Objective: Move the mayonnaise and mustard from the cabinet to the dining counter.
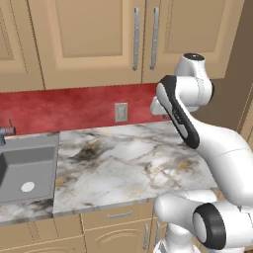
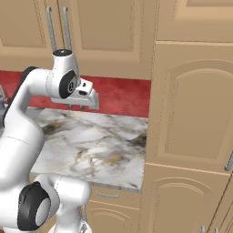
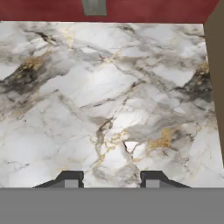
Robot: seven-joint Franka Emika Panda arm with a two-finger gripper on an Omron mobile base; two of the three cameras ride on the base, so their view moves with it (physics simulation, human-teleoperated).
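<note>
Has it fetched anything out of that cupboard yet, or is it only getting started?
Only starting. The cabinet doors are shut. The gripper is open, holding nothing, above the marble counter beside the sink. Fetching both items is left.

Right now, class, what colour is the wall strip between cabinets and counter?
Deep red backsplash, clearest in the left base view.

light tan wooden wall cabinet [image 1: 89, 34]: matt wood w/ panelled doors, long vertical bar handles [image 1: 136, 38] in brushed silver metal. white-grey marble bench [image 1: 128, 163] w/ brown, gold & dark veins: smooth, polished, slight sheen. red backsplash wall [image 1: 69, 108]: mottled, matt. grey wall outlet plate [image 1: 121, 112]: flat, dull. grey sink basin [image 1: 27, 168]: smooth, matt. white robot arm [image 1: 217, 148]: glossy plastic shell, dark joints. small dark hand [image 3: 112, 180]: matt fingertips.
</note>
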